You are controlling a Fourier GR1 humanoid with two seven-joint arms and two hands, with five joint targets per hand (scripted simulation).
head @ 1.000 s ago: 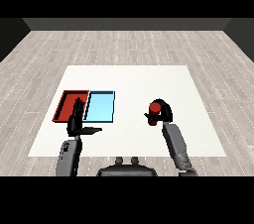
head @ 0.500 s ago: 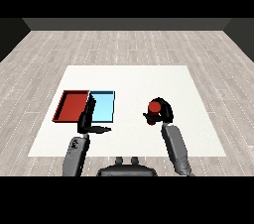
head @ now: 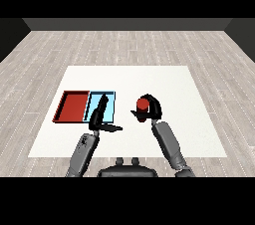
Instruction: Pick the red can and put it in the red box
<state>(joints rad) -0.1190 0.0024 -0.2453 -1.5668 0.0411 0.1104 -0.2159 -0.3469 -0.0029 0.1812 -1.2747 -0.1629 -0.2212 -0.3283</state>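
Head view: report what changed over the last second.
The right hand, curled round the red can, carried it a little left, toward the trays. The left hand, fingers straight, drifted right along the light blue tray's front edge. The red tray and light blue tray stayed put.

white table (head: 164, 77), grey plank floor (head: 129, 47), dark wall (head: 127, 24)

The right hand (head: 151, 108) curled round the can (head: 143, 106) and hid the can's right side and most of its lower part, so whether it touched the bench (head: 199, 99) could not be told. The left hand (head: 98, 119) lay across the blue tray (head: 110, 104), covering a strip of its floor and near rim. Both forearms were cut off near the lower edge.
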